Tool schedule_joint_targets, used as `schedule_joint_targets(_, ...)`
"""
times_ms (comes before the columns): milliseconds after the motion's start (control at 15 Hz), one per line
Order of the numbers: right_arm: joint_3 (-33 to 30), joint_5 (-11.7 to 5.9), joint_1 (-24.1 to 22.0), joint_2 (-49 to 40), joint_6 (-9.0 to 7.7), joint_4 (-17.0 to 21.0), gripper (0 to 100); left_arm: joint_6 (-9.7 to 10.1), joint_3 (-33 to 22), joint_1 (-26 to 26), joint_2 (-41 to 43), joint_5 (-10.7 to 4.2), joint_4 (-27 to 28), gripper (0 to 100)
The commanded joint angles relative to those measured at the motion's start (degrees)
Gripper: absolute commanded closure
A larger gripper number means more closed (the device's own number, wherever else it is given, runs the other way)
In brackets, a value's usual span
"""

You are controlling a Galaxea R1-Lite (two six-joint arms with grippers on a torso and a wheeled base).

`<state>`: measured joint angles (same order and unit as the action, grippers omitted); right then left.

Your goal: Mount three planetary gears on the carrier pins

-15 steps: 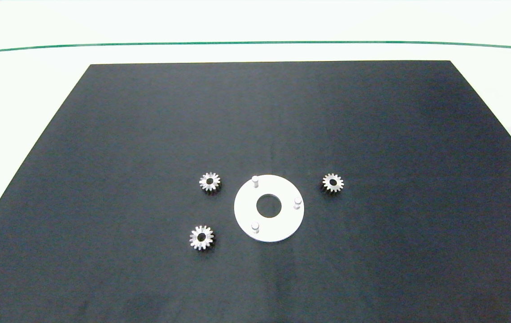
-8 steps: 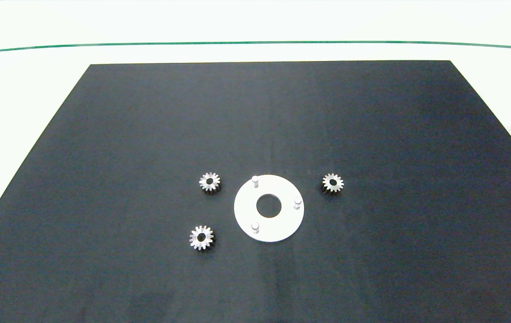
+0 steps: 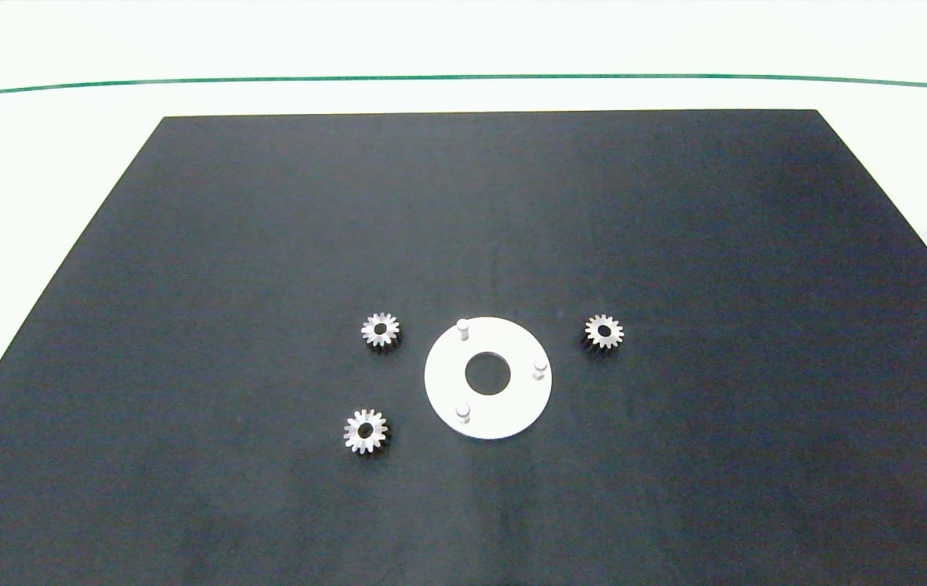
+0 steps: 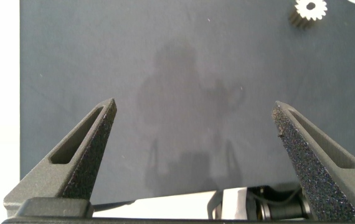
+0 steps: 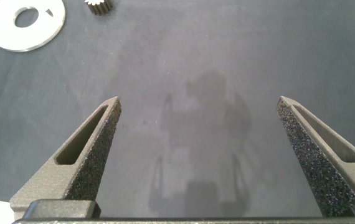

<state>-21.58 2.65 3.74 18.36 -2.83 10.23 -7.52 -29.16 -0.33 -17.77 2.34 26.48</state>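
Left gripper (image 4: pixel 193 134) and right gripper (image 5: pixel 197 127): both out of the head view, hanging over bare mat, fingers spread wide, nothing held. Likely staged for a first pick.

Nearest gear (image 3: pixel 365 430) lies flat on the black mat (image 3: pixel 186 285), apart from the white disc (image 3: pixel 512 407). Disc lies mid-mat; its three carrier pins (image 3: pixel 463 413) stand upright, all bare. Second gear (image 3: pixel 380 330) sits off the disc's left side, third gear (image 3: pixel 604 331) off its right. Spacing seems meant to leave finger room around each.

No gear installed yet.

Beyond the mat: pale tabletop (image 3: pixel 463 49), a thin green line (image 3: pixel 463 78) across it.
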Motion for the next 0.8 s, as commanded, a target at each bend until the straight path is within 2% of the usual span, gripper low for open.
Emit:
schedule_joint_targets(67,-7.6,0.26,1.7,16.1,-5.43,0.1,0,-0.30,-9.2,1.2,-16.0,-1.81,0.2,0)
schedule_joint_targets(133,-9.4,0.43,2.7,19.8,-7.45,0.1,0,-0.30,-11.4,1.2,-18.6,-2.08,0.3,0)
schedule_joint_targets(200,-11.5,0.43,4.2,23.7,-8.33,0.1,0,-0.12,-13.4,1.3,-21.5,-2.16,0.3,0)
schedule_joint_targets(467,-21.5,0.43,8.3,40.4,-8.42,0.1,0,-0.12,-16.5,3.6,-28.6,-2.16,0.4,0)
schedule_joint_targets(667,-28.8,0.52,12.4,50.4,-8.77,0.1,0,-0.04,-16.5,4.3,-29.2,-2.25,0.5,0)
schedule_joint_targets(800,-34.0,0.52,13.8,56.9,-12.03,0.2,0,-0.04,-16.5,4.4,-29.2,-2.25,0.5,0)
